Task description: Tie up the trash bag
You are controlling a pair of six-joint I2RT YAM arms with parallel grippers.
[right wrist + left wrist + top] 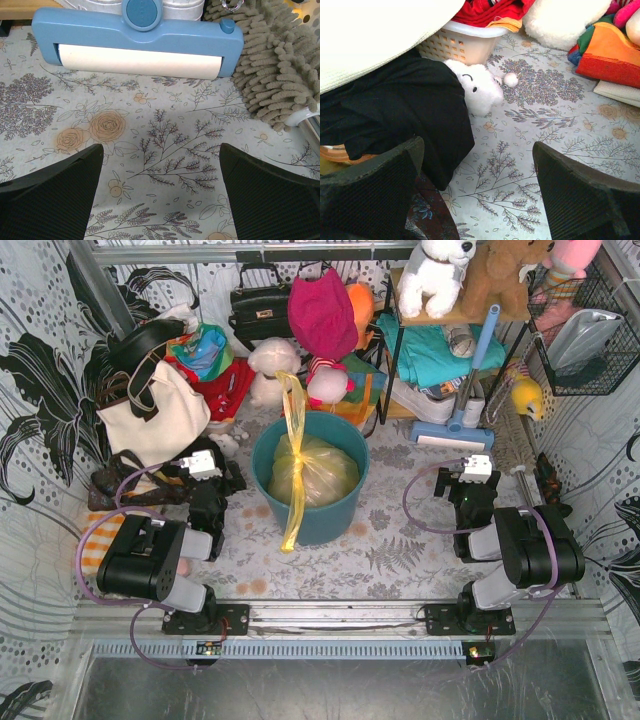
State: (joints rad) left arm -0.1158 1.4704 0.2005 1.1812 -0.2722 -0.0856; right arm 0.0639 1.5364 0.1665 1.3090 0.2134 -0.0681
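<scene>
The thin translucent yellow-green plastic trash bag (305,472) is sitting in the round teal plastic bin (330,520), right of the left pincer (477,152) and left of the right pincer (160,155), well apart from both. Both pincers are gaping wide, gripping nothing. The film is looking light, limp, slippery and easily torn. Its two long yellow strips (293,405), one rising, one trailing over the bin's near rim, are offering the best holds. Only the top view is showing the bag; the left wrist view is showing a white plush toy (477,90) ahead of its pincer, the right a blue lint roller (135,45) on the floral table (165,125).
</scene>
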